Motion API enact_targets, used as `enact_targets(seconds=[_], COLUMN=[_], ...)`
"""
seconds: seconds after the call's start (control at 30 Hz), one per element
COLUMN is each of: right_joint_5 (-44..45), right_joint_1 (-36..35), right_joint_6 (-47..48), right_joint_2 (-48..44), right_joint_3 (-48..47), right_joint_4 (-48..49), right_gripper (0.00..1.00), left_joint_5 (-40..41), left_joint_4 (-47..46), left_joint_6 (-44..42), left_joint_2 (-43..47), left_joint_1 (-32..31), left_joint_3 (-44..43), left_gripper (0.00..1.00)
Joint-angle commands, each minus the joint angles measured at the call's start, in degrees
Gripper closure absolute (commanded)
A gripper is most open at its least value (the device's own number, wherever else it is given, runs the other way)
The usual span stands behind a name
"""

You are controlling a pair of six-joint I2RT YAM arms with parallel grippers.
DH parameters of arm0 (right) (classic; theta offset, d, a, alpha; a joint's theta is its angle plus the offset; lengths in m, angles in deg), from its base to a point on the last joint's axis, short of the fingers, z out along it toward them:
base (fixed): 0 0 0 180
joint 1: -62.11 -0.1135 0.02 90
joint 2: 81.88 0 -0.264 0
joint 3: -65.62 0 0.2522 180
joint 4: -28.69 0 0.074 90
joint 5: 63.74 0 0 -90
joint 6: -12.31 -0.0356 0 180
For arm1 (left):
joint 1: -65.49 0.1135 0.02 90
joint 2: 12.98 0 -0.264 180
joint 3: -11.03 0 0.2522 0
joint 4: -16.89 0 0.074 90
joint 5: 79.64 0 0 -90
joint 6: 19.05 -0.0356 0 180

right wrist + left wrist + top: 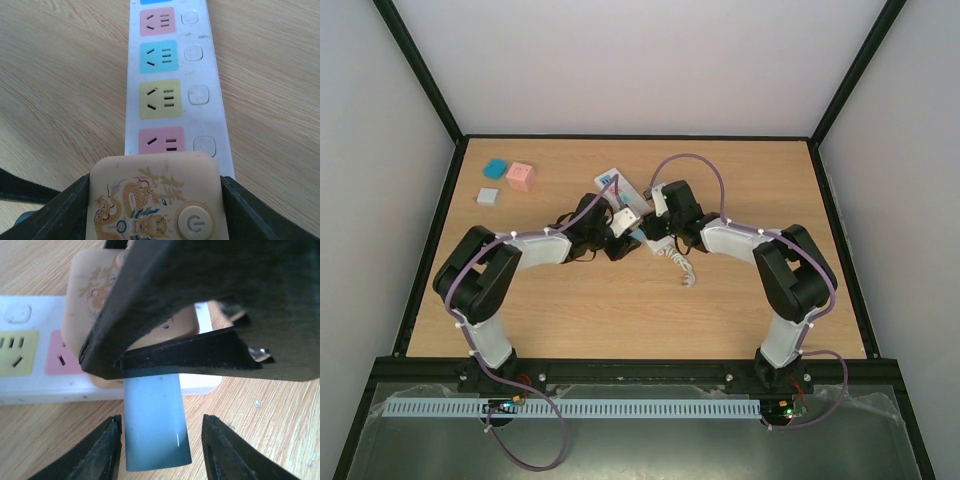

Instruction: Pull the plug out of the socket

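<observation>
The white socket strip (210, 60) with pink, blue and yellow outlets lies on the wooden table; it also shows in the top view (616, 184) and in the left wrist view (30, 385). A beige plug (150, 175) with a dragon print and a power button sits on its near end. My right gripper (156, 212) is shut on the plug's two sides. My left gripper (161, 447) is open around a light blue flat piece (155, 425) that sticks out from under my right gripper's finger, over the strip's edge. In the top view both grippers, left (623, 243) and right (655, 222), meet at the strip's near end.
A blue block (496, 167), a pink cube (521, 176) and a small grey block (487, 197) lie at the table's far left. A white coiled cord (685, 268) trails toward the front from the strip. Black frame rails edge the table.
</observation>
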Motion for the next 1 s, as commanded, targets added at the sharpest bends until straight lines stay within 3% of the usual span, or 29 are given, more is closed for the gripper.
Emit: enact_targets(seconds=[0.0,0.37,0.97], right_joint_5=[3.7,6.9,7.3], right_joint_1=[1.1,1.9,2.9], right_joint_6=[-2.2,-2.6,-1.2], right_joint_2=[3.6,4.6,5.0], right_joint_3=[1.0,1.3,2.3], right_joint_4=[-3.8,-3.4,-2.7], right_gripper=[0.73,0.79,0.8], left_joint_5=[0.3,1.4,1.3], left_joint_4=[-1.4,0.6,3.3], left_joint_6=[-0.4,-1.6,-2.3], left_joint_2=[-0.5,2.4,7.5], left_joint_1=[-0.5,-0.5,-0.2], left_joint_3=[-1.1,2.9,5.9], left_gripper=[0.58,0.72,0.77])
